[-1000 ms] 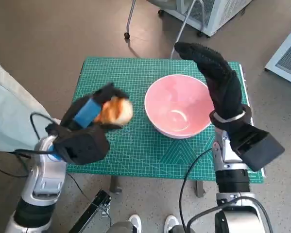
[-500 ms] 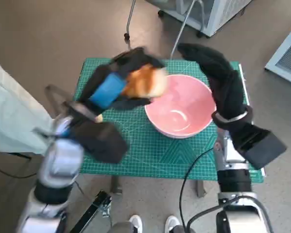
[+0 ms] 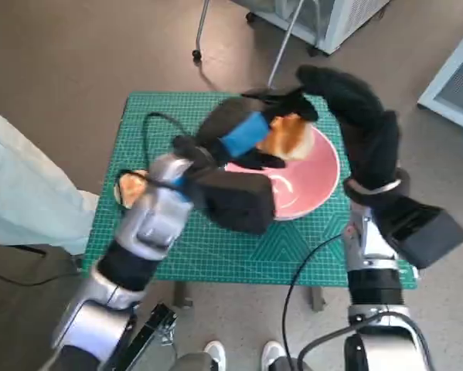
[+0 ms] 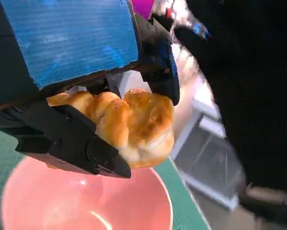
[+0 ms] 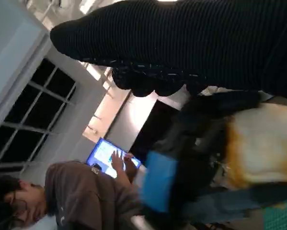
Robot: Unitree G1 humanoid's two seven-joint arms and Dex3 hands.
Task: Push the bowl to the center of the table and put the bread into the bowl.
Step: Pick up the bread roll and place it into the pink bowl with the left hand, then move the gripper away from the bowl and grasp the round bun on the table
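Note:
My left hand point(image 3: 250, 139) grips a golden braided bread roll point(image 3: 287, 135) and holds it in the air above the pink bowl point(image 3: 308, 185), over its far side. Seen from the left wrist, the roll point(image 4: 129, 122) sits between black fingers point(image 4: 86, 148) with the bowl point(image 4: 86, 206) right beneath. My gloved right hand point(image 3: 355, 116) stands upright, open, in the air to the bowl's right. The right wrist view shows the glove point(image 5: 191, 43), with the roll point(image 5: 263, 143) and left hand point(image 5: 181, 177) beside it.
A second bread piece point(image 3: 131, 185) lies on the green cutting mat point(image 3: 216, 247) near the table's left edge. Chair legs point(image 3: 281, 46) and a white cabinet stand beyond the table. A pale cloth point(image 3: 22, 201) hangs at the left. A person point(image 5: 62, 201) sits near a lit screen.
My left arm has swung right, carrying the roll from above the bowl's left rim to over the bowl. The right hand has stayed in the air. A second bread piece has come into view.

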